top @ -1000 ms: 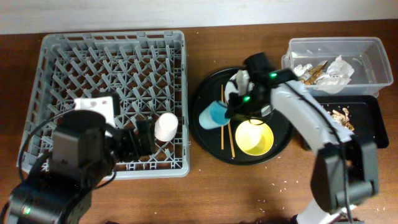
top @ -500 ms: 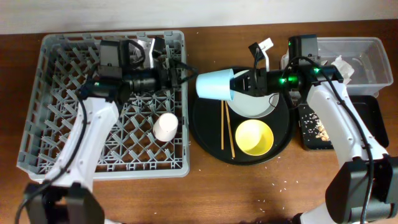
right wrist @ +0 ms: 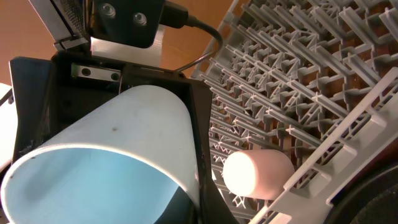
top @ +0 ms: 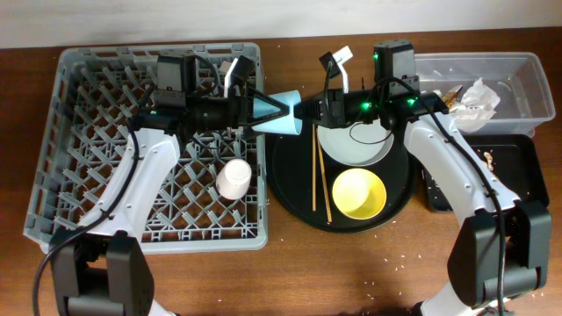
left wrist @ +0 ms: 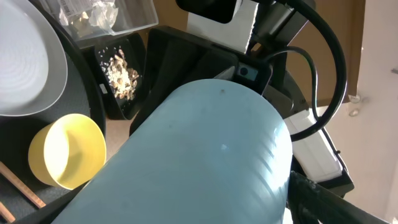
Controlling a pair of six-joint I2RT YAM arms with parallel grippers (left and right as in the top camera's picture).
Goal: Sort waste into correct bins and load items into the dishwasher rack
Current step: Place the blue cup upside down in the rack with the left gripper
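Left arm stretched rightward past rack (top: pixel 61 149) edge. Left hand (top: pixel 285 112) closing on light-blue cup (top: pixel 283 128), held sideways above bench. Right hand (top: pixel 314 110) set at cup rim; grip cannot be told. White cup (top: pixel 234 178) laid in rack. Plate (top: pixel 351 149), yellow bowl (top: pixel 360 194), chopsticks (top: pixel 314 180) seen on round tray (top: pixel 294 189). Napkins (top: pixel 479 95) seen in clear tub (top: pixel 527 60); scraps (top: pixel 485 158) in black tray (top: pixel 518 175).
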